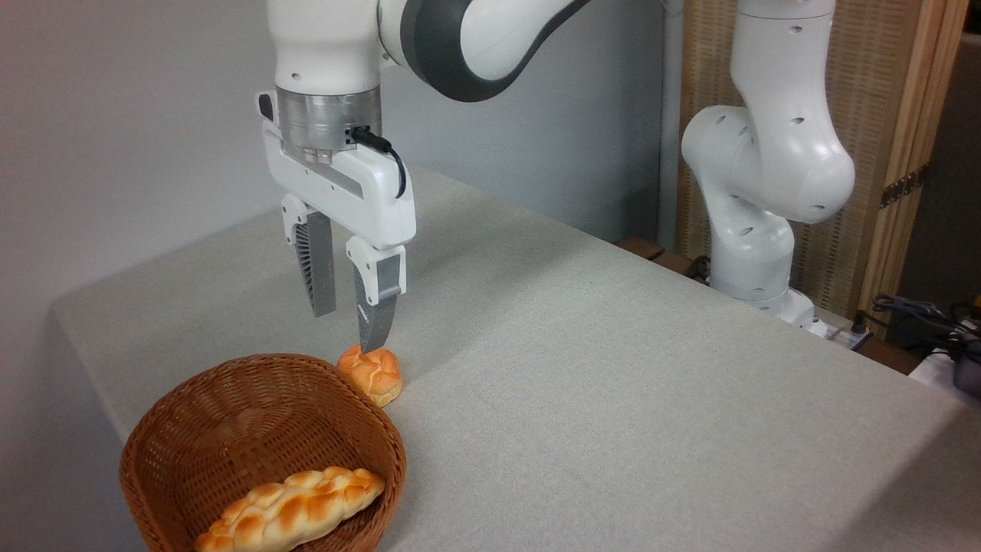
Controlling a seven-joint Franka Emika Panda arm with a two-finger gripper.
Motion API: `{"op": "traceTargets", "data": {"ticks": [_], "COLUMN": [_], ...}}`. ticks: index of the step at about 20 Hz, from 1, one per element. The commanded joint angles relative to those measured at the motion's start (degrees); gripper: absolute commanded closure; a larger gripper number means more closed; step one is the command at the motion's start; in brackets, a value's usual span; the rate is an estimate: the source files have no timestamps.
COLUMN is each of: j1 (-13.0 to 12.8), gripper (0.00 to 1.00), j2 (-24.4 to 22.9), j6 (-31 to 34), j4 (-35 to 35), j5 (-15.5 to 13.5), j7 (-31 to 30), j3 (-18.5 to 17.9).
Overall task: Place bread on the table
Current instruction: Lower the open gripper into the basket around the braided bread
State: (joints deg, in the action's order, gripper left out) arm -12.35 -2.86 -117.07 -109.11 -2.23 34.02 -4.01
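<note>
The desk (613, 368), a broad flat surface under light grey-beige woven cloth, carries all items; the white arm's base stands at its far right edge. The brown wicker basket (264, 441), round with an open ribbed weave, sits at the near left corner. The gripper (349, 326) hangs above the basket's far rim, released, its ribbed grey fingers apart and holding nothing; one fingertip appears to sit at or just above the small round roll (373, 372), whether touching cannot be told. That roll, orange-brown and scored, lies on the cloth against the basket's outer wall. The bread (290, 510), a long braided golden-brown loaf with pale creases and tapered ends, lies inside the basket against its near wall, so the task is judged not yet done. Risks: the gripper stands nearer the roll than the loaf, so a descent here would take the wrong item; the loaf's glossy rounded braid may slip from a narrow pinch; a finger catching the weave could drag the light basket.
</note>
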Motion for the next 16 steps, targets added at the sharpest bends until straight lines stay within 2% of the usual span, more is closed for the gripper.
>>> {"op": "traceTargets", "data": {"ticks": [1,4,6,11,16], "j1": [-0.31,-0.31,-0.22,-0.31,-0.22], "gripper": [0.00,0.00,0.00,0.00,0.00], "j2": [0.48,0.74,1.97,6.01,10.23], "j6": [-4.39,-6.50,-10.09,-15.99,-20.48], "j4": [0.48,0.22,0.22,0.39,0.39], "j5": [0.73,0.73,0.82,4.59,4.78], "j7": [1.22,1.31,1.31,1.22,1.22], "j3": [-0.92,-3.19,-3.46,-4.52,-6.10]}}
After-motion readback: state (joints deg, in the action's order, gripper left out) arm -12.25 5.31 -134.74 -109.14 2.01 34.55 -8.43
